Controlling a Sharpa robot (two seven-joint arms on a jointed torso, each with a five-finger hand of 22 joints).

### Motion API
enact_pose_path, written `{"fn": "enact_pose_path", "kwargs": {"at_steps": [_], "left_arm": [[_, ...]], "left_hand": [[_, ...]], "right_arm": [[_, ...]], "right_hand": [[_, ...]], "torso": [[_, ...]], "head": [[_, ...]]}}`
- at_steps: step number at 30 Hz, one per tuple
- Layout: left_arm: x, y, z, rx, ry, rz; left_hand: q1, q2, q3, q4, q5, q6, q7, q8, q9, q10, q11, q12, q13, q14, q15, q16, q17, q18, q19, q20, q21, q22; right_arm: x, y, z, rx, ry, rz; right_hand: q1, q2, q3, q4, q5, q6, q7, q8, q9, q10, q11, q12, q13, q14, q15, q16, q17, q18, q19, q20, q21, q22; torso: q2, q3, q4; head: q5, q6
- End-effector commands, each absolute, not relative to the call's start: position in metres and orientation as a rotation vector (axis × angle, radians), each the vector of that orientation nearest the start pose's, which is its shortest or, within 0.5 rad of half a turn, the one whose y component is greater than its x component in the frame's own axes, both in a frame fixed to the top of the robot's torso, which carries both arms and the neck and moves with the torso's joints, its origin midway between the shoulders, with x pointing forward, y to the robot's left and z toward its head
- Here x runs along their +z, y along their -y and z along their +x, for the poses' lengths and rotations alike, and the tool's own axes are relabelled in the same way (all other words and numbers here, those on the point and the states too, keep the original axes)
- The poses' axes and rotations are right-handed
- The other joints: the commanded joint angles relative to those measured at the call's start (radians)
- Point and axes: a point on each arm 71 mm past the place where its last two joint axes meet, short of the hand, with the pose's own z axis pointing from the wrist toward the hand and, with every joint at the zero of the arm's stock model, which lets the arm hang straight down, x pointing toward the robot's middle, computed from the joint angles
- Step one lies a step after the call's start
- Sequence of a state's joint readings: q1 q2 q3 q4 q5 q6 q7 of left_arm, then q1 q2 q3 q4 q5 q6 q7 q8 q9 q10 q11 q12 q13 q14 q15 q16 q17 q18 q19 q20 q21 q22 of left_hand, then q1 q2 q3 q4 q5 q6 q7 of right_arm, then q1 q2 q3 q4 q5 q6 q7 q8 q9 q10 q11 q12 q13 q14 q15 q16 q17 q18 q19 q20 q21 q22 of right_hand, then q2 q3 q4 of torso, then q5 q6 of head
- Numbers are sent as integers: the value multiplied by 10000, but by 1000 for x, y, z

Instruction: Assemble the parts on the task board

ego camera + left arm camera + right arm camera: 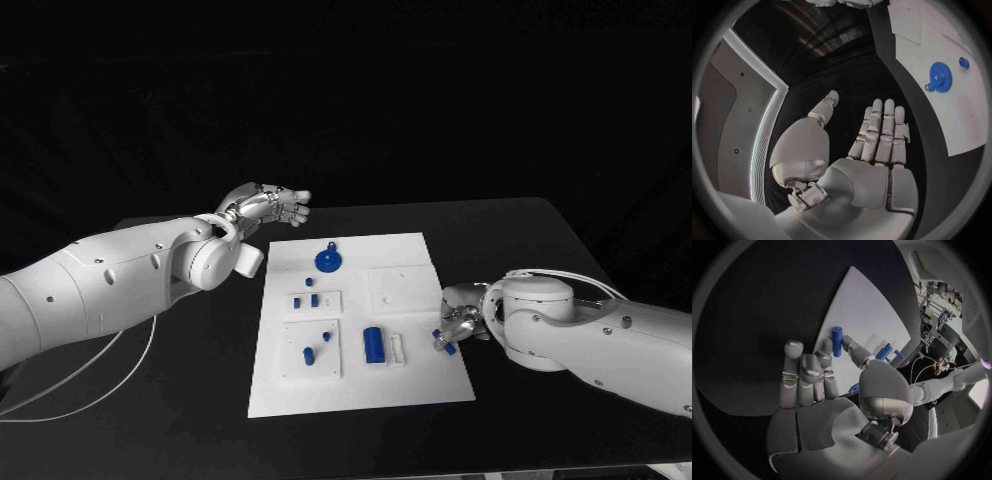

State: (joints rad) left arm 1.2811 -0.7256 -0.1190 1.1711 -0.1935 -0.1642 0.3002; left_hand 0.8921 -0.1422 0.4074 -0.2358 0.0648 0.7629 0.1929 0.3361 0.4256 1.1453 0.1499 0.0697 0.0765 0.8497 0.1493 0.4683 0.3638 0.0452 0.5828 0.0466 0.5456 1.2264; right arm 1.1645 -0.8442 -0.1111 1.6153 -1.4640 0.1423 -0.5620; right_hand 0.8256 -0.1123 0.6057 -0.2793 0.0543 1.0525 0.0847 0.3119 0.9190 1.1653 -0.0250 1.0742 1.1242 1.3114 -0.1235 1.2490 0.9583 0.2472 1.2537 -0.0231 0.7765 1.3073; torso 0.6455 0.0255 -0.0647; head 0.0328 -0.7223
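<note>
The right hand (459, 325) pinches a small blue peg (444, 342) between thumb and fingertip at the right edge of the task board (418, 390), toward its near corner; the other fingers (798, 375) are bent to differing degrees. In the right wrist view the blue peg (837, 340) stands just past the fingertips over the white board. You cannot tell how much of the peg sits inside the pinch, so treat the hold as shallow: a quick wrist turn could tip the peg or drop it off the board edge onto the black table (548, 230).

The left hand (271, 207) hangs over the table just off the board's far left corner, fingers (882, 130) extended side by side with the thumb apart, holding nothing. It lies near the blue gear (330, 261) at the board's far edge; a sweep inward could knock it.

The blue cylinder (374, 344) and the small pegs (312, 299) occupy the middle of the board. Which socket the held peg belongs to is too small to make out. The right wrist hides the board edge beneath it.
</note>
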Motion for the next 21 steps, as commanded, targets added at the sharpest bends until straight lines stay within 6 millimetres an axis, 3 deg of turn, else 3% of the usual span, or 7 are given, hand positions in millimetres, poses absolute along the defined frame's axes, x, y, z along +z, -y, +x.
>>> {"fn": "enact_pose_path", "kwargs": {"at_steps": [1,6,9,12,21], "left_arm": [[-184,-249,551,-13406,-15489,-9022],[-184,-248,551,-13405,-15493,-9023],[-184,-248,551,-13421,-15502,-9016],[-184,-248,551,-13414,-15507,-9022],[-184,-248,550,-13403,-15512,-9028]], "left_hand": [[-89,-17,-51,22,-48,-48,2,53,-7,-45,-44,31,-14,53,8,-57,12,187,69,28,-57,15],[-88,-19,-53,18,-48,-50,3,53,-7,-44,-45,32,-14,53,8,-59,15,187,69,28,-59,17],[-88,-17,-53,17,-48,-51,3,53,-8,-44,-45,32,-14,54,8,-60,17,188,69,28,-60,18],[-88,-15,-53,16,-47,-51,3,54,-8,-43,-45,32,-14,54,8,-60,19,188,70,28,-61,18],[-88,-6,-53,14,-45,-54,3,55,-8,-42,-46,33,-13,57,7,-63,24,190,72,27,-64,21]], "right_arm": [[-273,201,433,1042,-22896,-2939],[-275,203,433,1200,-23066,-2511],[-276,204,433,1544,-23294,-1972],[-277,202,429,2263,-23834,-1392],[-273,193,427,4152,-23588,785]], "right_hand": [[192,-121,71,-55,-54,-122,21,-492,-3224,78,6,-69,-15,8,-46,-30,-6,146,-23,69,65,145],[783,-169,659,-3,-48,-102,27,-515,-3257,92,11,-97,-19,23,-40,-60,-31,143,-24,82,49,113],[1080,75,1130,-2,186,-70,39,-541,-3306,108,29,-112,-21,39,-20,-77,-48,137,-29,124,49,107],[1033,236,1324,16,566,-30,47,-547,-3338,129,29,-107,-13,48,-13,-81,-55,145,-28,169,70,117],[715,399,1341,79,741,10,32,-554,-3375,186,16,-90,-2,60,-36,-94,-75,146,-10,168,97,115]], "torso": [[6,10,9],[5,0,5],[7,-2,8],[6,4,10],[6,10,8]], "head": [[-5,-8],[-21,2],[-19,-6],[-9,-14],[34,-30]]}}
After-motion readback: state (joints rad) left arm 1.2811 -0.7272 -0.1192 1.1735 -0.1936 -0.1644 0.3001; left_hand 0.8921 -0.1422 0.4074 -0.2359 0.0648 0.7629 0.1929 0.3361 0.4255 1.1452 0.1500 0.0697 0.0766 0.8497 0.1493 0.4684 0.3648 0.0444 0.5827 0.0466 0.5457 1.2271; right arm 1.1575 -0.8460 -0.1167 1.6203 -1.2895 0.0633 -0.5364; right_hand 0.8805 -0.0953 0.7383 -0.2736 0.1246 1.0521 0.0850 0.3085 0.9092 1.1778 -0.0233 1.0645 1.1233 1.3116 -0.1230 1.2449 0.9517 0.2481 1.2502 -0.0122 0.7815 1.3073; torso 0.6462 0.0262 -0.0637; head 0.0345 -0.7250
